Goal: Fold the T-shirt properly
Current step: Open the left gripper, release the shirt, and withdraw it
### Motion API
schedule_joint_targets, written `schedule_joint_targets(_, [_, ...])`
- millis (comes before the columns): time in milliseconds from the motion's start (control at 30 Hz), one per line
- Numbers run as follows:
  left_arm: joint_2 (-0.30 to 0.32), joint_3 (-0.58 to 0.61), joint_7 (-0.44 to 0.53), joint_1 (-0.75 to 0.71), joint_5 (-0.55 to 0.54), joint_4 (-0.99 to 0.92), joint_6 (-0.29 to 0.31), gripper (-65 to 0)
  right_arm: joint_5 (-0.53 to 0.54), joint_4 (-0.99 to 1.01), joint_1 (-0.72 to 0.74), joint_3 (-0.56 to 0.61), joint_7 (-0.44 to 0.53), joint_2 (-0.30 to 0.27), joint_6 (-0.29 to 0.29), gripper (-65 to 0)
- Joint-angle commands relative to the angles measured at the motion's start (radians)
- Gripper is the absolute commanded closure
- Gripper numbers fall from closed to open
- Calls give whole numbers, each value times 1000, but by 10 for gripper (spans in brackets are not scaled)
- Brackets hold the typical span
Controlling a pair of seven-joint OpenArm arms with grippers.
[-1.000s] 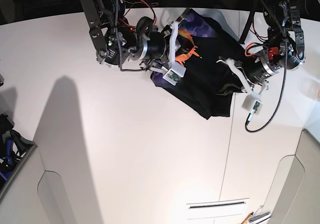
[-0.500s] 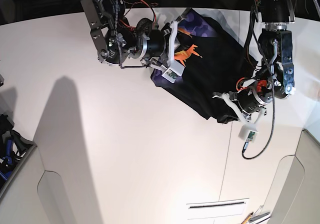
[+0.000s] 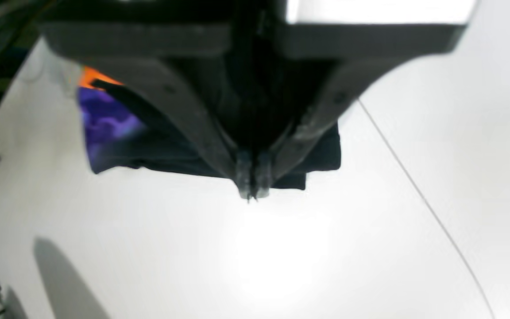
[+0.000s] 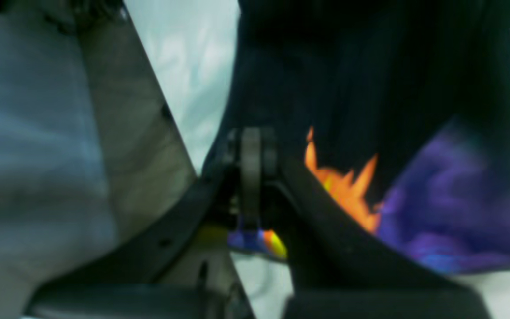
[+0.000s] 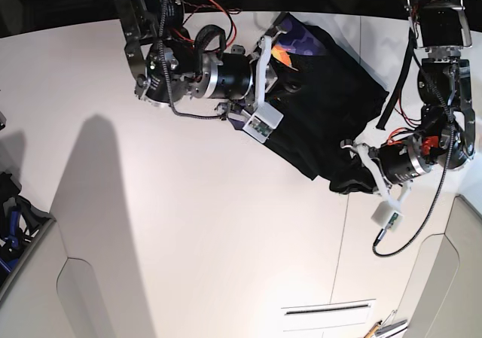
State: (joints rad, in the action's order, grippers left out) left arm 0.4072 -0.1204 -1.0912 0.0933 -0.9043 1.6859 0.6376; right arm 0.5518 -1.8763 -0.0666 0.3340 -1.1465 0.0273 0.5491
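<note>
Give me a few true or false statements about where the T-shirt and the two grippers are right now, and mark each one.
1. The T-shirt is black with an orange and purple print. True.
2. The left gripper stands wide open above bare table. False: its jaws are shut, with black cloth bunched between the fingers.
3. The right gripper is shut at the printed part of the shirt. True.
4. The shirt lies flat and neatly folded into a rectangle. False: it is bunched and creased between the two arms.
5. The white table has a thin seam line across it. True.
</note>
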Motion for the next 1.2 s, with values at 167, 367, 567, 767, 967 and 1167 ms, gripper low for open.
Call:
schedule_joint_targets(167, [-3,-59,-38,-174,-151,71,53,0,3,-51,6,1,20,6,8,0])
schedule_joint_targets(367, [-16,-60,-34,-288,-101,70,60,0,-40,69,5,1,22,5,8,0])
schedule_joint_targets(567, [-16,-85,29,-302,144,65,51,0,-94,130,5,1,22,5,7,0])
schedule_joint_targets(767, [-16,-180,129,-301,359,65,-61,0,-100,174,5,1,21,5,-4,0])
schedule_joint_targets(967, [6,-254,196,-301,505,65,-211,0,-99,177,5,1,21,6,-4,0])
schedule_joint_targets(1167, [11,-372,200,-296,363,69,-184,0,-21,155,17,1,21,6,-3,0])
